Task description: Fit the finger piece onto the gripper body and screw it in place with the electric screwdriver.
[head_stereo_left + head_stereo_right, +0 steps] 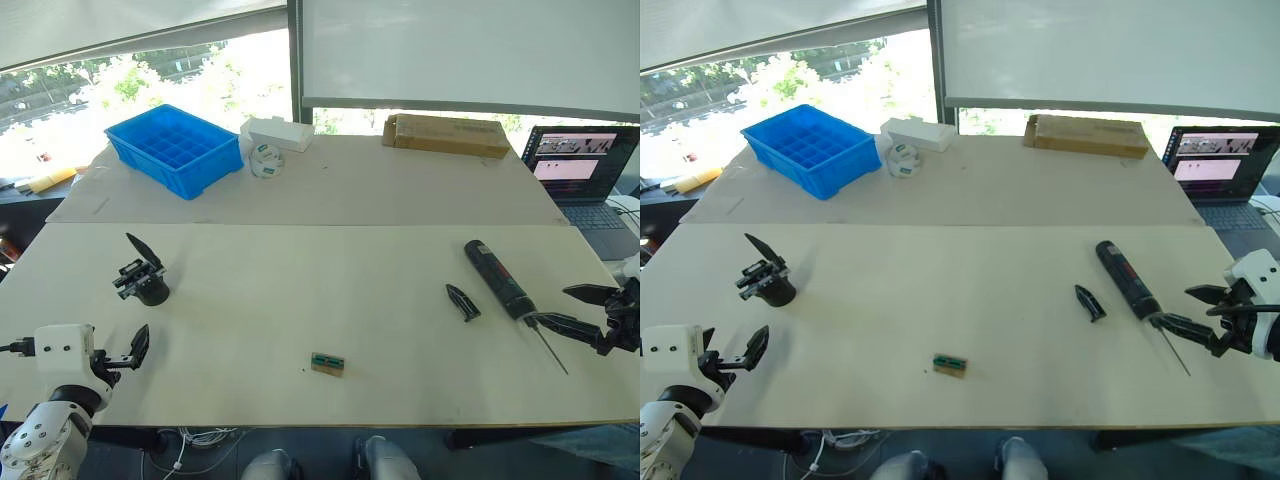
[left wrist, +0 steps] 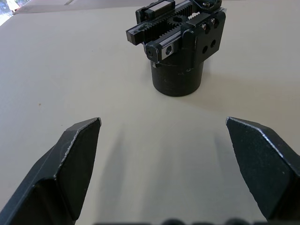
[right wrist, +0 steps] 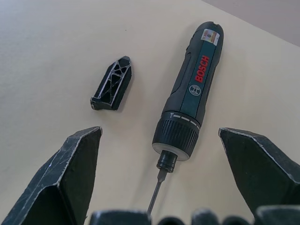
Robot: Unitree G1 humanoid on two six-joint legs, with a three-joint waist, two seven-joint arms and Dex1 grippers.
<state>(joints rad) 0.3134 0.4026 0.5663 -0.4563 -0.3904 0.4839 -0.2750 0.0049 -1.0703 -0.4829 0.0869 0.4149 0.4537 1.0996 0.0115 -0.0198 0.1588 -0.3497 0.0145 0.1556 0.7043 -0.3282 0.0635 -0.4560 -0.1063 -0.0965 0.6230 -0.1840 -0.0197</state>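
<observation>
The right end effector [image 3: 159, 180] is spread wide above the electric screwdriver's [image 3: 191, 104] bit end; the finger piece [image 3: 112, 84] lies beside it. The left end effector [image 2: 164, 154] is spread before the gripper body [image 2: 180, 51] on the table [image 1: 320, 290].

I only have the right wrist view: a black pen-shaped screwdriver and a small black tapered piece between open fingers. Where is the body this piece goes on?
Observer: The small black gripper body with a squat cylindrical base stands on the white table's left side, far from the black tapered finger piece and the black pen-shaped electric screwdriver.
Operator: Is the left pincer holding it?
Observer: No. The left pincer is open, short of the body, not touching it.
Operator: Anything lying between the two sides?
Observer: A small brown-and-green block lies near the table's front edge, about midway.
</observation>
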